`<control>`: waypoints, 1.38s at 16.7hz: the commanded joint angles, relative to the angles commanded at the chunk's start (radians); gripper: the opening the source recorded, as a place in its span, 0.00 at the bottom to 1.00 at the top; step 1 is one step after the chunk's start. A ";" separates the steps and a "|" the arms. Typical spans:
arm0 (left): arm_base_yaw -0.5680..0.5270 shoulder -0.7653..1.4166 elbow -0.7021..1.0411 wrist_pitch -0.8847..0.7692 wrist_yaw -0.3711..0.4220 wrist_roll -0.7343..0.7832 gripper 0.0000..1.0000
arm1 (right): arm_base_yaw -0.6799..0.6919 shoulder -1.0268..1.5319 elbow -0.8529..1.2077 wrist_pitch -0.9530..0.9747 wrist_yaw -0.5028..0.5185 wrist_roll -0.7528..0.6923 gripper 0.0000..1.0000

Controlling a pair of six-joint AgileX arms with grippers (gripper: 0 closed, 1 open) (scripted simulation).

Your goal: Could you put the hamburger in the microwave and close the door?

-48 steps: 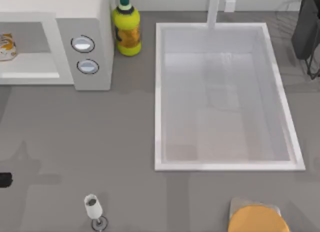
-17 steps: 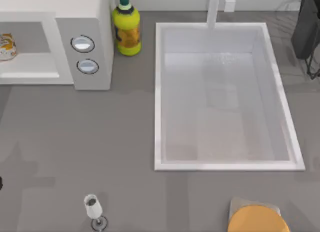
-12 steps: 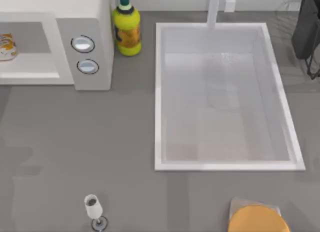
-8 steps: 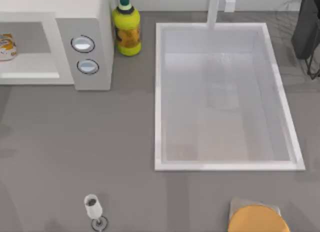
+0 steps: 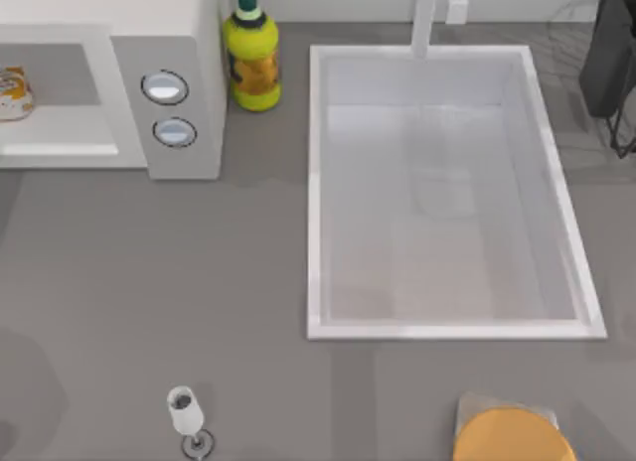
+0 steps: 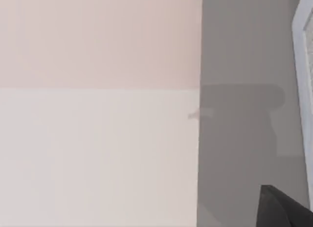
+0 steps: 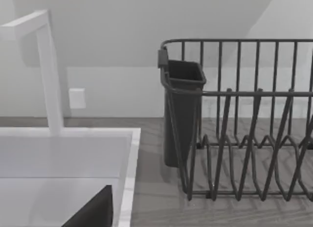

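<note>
Hamburger rests inside the open microwave, ready for closing; gripper states cannot be told.

1. Yellow bottle, just beside the microwave: an orange label patch, no legible lettering.
2. Microwave knob panel: two knobs, no readable numbers or marks.
3. No other readable text.

hamburger: small white lump with orange and yellow patches, seated inside the cavity at the top view's left edge.
microwave: light grey box, two silver-rimmed knobs on its panel, cavity seen exposed.
</note>
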 joint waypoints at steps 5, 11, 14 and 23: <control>0.033 0.256 0.171 -0.079 0.068 0.090 0.00 | 0.000 0.000 0.000 0.000 0.000 0.000 1.00; 0.029 0.283 0.185 -0.087 0.070 0.101 0.00 | 0.000 0.000 0.000 0.000 0.000 0.000 1.00; 0.030 0.293 0.162 -0.052 0.071 0.101 0.00 | 0.000 0.000 0.000 0.000 0.000 0.000 1.00; 0.035 0.394 -0.056 0.263 0.075 0.106 0.00 | 0.000 0.000 0.000 0.000 0.000 0.000 1.00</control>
